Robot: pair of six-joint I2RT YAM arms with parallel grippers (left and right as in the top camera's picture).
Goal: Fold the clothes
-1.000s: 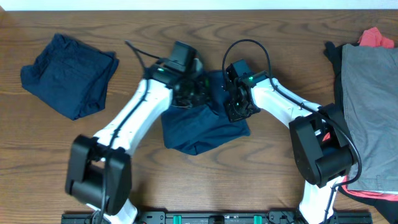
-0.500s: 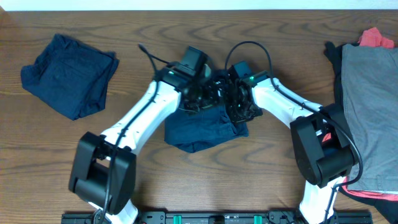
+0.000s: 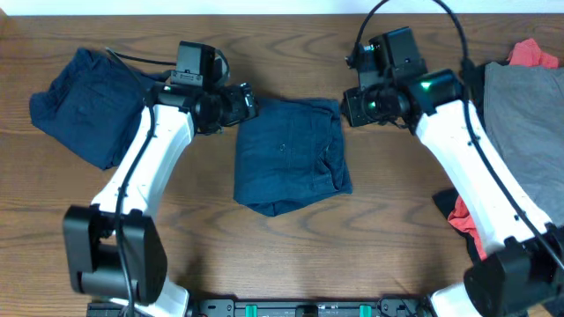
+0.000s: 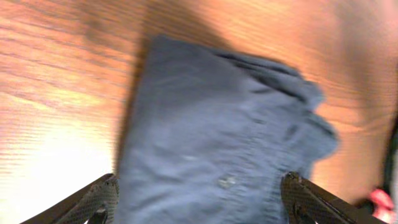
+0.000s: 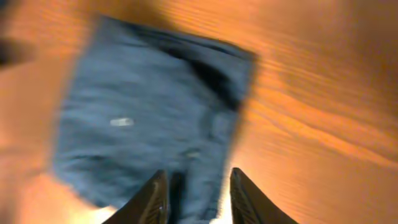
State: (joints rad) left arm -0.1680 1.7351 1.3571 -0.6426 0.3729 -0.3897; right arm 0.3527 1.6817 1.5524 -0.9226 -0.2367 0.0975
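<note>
At the desk's [image 3: 291, 264] far-left corner I see a folded dark navy fabric garment [image 3: 97, 106], lying askew with one corner pointing at the near edge. The left arm crosses above its right side.

My left hand [image 3: 245, 101] hangs just beside the far-left corner of a second folded navy blue cloth piece [image 3: 286, 154] in the middle of the desk. In the wrist view its fingers [image 4: 93, 199] stand wide apart, with nothing between them.

That middle piece has its long axis running from the far edge to the near edge. Its straight end faces the far edge and its rounded, folded end points toward me. The right side is rumpled, with layers showing.

My right hand [image 3: 351, 107] sits just off the piece's far-right corner. Its fingers [image 5: 152, 199] are a little apart. The wrist view is blurred, but I see only cloth lying below the gap, nothing clamped.

Along the right edge lies a flat grey fabric garment [image 3: 524, 150], with a red cloth piece [image 3: 533, 53] at its far end and black fabric [image 3: 471, 75] along its left side.
</note>
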